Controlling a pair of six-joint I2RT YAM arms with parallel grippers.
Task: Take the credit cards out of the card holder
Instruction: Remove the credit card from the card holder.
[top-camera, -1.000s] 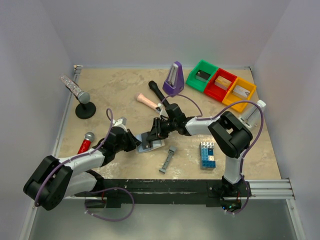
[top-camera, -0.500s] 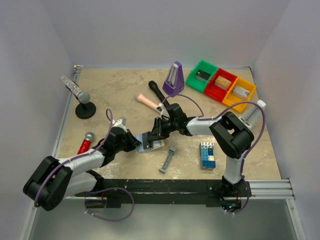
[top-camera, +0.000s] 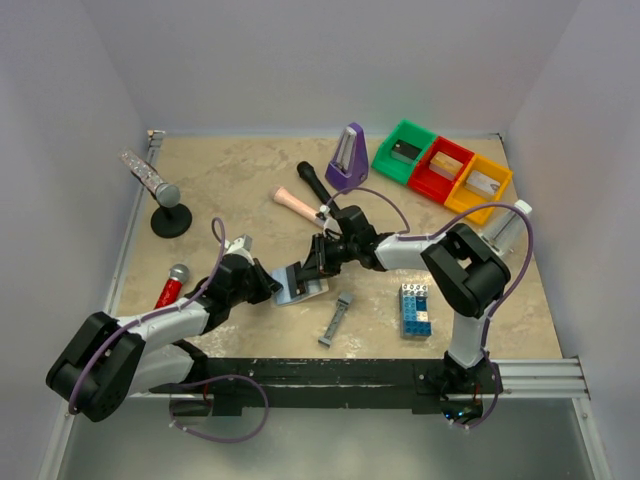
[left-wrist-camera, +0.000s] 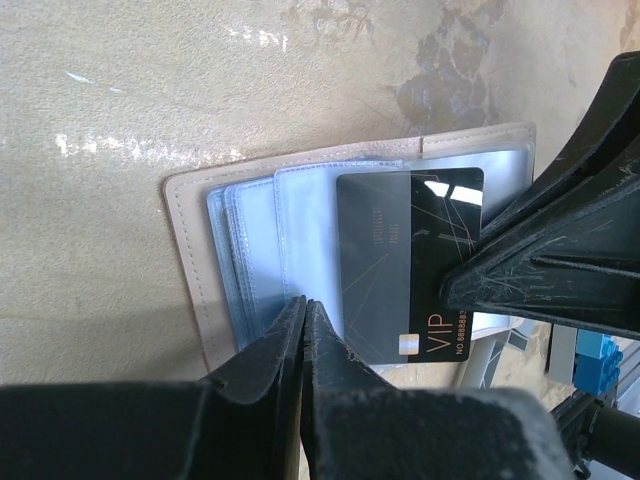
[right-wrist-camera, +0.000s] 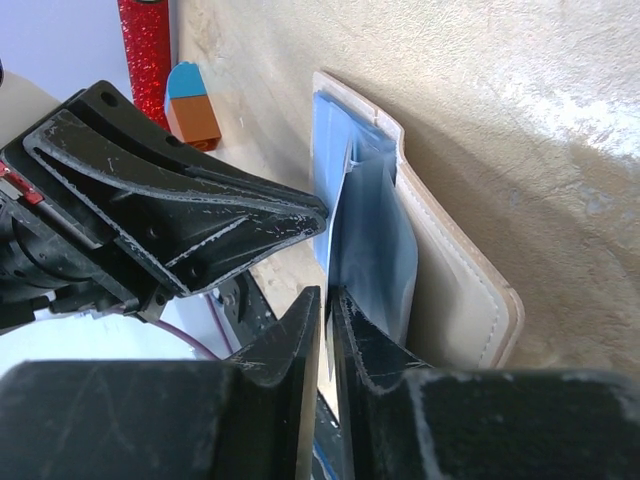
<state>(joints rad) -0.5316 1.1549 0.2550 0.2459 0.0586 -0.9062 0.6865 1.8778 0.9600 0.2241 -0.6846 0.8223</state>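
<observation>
Left jaws clenched on card holder (left-wrist-camera: 186, 250) sleeve edge; right jaws pinching black credit card (left-wrist-camera: 395, 250) (holder open on counter (left-wrist-camera: 140, 90)).

Your left gripper (left-wrist-camera: 304, 306) tips closed, bottom center, over card holder (left-wrist-camera: 188, 262); black VIP credit card (left-wrist-camera: 400, 262) mid-frame.

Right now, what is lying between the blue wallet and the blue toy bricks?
A narrow grey bar lies between the card holder and the toy bricks. You can see that in the top view.
</observation>
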